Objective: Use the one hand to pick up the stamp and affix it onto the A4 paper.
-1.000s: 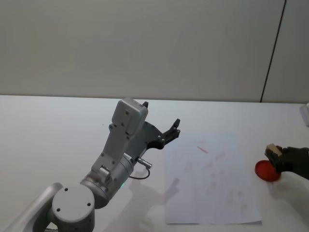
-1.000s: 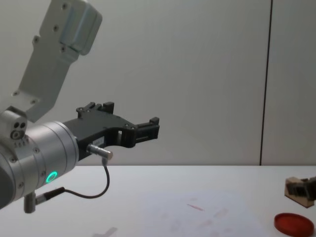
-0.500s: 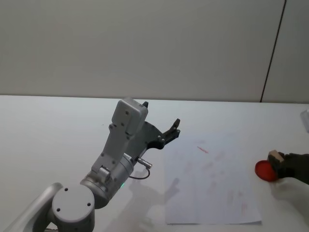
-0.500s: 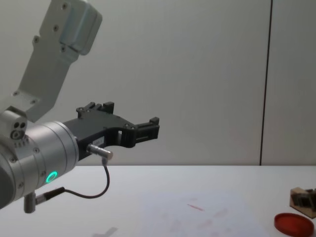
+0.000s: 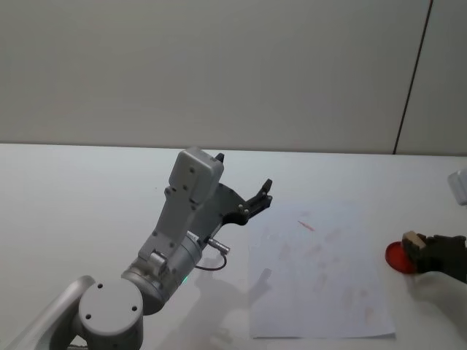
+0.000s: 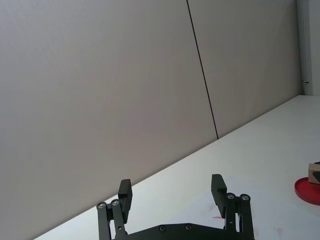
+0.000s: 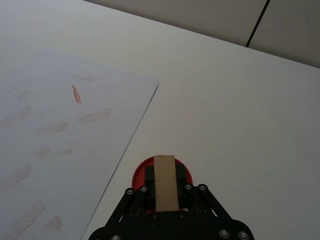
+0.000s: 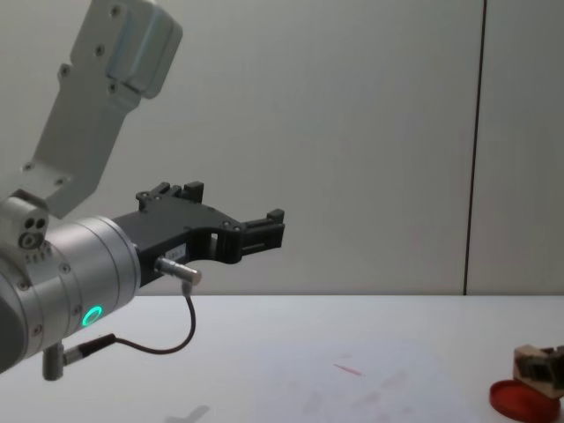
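The stamp point(image 7: 164, 181), a pale wooden block, sits upright between the black fingers of my right gripper point(image 7: 164, 186), which is shut on it. It hangs over the red round ink pad point(image 7: 141, 169), at or just above its surface. In the head view the right gripper point(image 5: 419, 247) holds the stamp point(image 5: 411, 238) at the far right, beside the A4 paper point(image 5: 314, 281). The chest view shows the stamp point(image 8: 529, 357) low over the pad point(image 8: 520, 401). The paper point(image 7: 45, 130) carries faint red marks. My left gripper point(image 5: 264, 193) hangs open in the air left of the paper.
The left arm's silver wrist point(image 8: 70, 273) with its green ring light and dangling black cable looms near the chest camera. A pale grey part of the right arm shows at the head view's right edge. A grey wall stands behind the white table point(image 5: 87, 189).
My right gripper has come down with the stamp toward the red pad. The left arm has not moved.
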Available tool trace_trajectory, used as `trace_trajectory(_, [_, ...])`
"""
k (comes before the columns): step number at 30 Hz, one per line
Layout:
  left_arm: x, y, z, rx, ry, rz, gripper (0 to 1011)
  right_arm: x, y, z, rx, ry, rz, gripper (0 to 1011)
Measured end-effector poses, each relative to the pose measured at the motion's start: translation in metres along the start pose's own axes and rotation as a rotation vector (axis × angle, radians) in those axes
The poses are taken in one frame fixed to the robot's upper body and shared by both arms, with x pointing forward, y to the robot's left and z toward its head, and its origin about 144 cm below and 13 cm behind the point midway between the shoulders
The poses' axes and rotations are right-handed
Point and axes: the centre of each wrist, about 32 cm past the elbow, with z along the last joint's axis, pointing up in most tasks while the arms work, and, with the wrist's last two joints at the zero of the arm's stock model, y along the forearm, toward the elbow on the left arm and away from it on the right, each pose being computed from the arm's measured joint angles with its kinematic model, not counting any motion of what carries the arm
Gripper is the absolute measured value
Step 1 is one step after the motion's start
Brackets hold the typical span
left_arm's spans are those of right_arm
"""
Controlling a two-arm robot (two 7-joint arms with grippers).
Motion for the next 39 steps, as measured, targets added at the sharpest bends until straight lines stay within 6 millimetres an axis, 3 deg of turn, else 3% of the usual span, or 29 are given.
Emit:
trace_trajectory(6, [0.0,0.0,0.0,0.0,0.0,0.0,1002,0.0,0.0017,-0.0009,-0.001,-0.004,0.004,252])
trace_trajectory(12, [0.0,0.0,0.0,0.0,0.0,0.0,1002,0.0,0.0026,-0.0012,-0.002,-0.007,0.007,495])
trace_trajectory(29, [0.0,0.0,0.0,0.0,0.0,0.0,1002,-0.0001,0.0036,-0.0016,0.0,-0.012,0.009,976])
trace_trajectory(39, [0.0,0.0,0.0,0.0,0.0,0.0,1002,-0.003,0.0013,0.0007,0.054,-0.046,0.013,1001])
